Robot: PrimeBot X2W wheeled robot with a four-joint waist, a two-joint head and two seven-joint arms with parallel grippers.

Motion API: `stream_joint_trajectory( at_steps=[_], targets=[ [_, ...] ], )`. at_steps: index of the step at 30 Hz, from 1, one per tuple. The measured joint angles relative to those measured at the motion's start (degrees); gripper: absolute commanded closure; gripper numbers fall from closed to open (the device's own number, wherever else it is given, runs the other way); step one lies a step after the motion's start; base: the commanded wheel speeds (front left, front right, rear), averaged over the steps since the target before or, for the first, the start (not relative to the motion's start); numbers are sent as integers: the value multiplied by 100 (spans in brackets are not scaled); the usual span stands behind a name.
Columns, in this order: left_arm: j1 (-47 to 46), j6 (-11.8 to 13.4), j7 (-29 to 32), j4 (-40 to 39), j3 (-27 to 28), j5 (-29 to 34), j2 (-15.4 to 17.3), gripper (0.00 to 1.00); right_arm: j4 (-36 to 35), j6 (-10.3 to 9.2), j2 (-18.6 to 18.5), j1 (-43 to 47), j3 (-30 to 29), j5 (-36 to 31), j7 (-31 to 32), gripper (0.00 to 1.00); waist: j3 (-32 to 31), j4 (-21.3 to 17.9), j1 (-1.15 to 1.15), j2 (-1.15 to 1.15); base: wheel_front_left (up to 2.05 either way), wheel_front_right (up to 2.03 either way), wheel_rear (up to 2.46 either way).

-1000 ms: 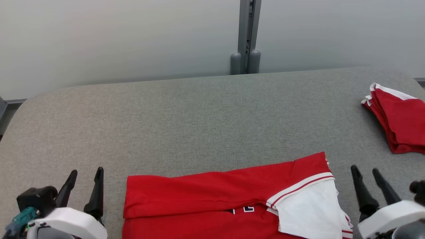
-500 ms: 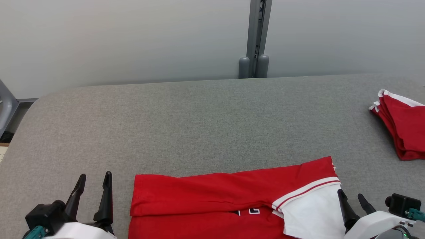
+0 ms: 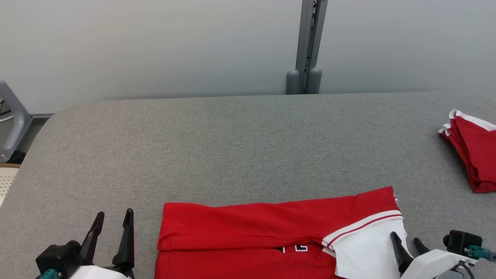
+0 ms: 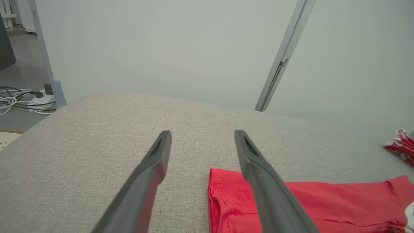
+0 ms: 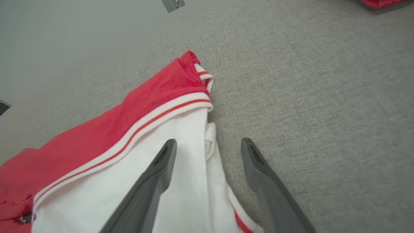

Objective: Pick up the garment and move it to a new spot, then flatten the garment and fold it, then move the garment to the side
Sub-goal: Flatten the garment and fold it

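The red garment (image 3: 248, 228) is flanked on the counter (image 3: 232, 147) by the left gripper (image 3: 115, 212) and right gripper (image 3: 404, 236), both spread apart and empty.

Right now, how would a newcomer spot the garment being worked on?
Start at the grey padded table. Along its near edge lies a red garment, spread wide and partly folded. Unlike the compact red pile at the right edge, it shows a large white panel.

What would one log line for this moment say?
garment: partly folded on table | left gripper: open, beside it | right gripper: open, straddling white part edge
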Motion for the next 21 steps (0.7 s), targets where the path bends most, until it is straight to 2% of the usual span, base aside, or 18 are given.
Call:
stream_joint_trajectory(
  at_steps=[7, 8, 10, 11, 21],
  targets=[
    [14, -118, 0, 147, 42, 97, -99, 0, 380, 0, 133, -208, 244, 237, 403, 0, -11, -20, 0, 0, 0, 0, 0],
    [10, -145, 0, 177, 42, 109, -109, 0, 412, 0, 143, -252, 343, 320, 469, 37, -17, -10, 0, 0, 0, 0, 0],
    [9, -160, 0, 197, 44, 120, -113, 0, 432, 0, 147, -272, 410, 393, 467, 95, -21, 4, 0, 0, 0, 0, 0],
    [3, -162, 0, 207, 45, 132, -119, 0, 443, -1, 143, -281, 439, 432, 464, 100, -21, 12, 0, 0, 0, 0, 0],
    [-12, -216, 0, 272, 62, 172, -188, 0, 457, 0, -43, -454, 654, 603, 46, 100, -33, 4, 0, 0, 0, 0, 0]
  ],
)
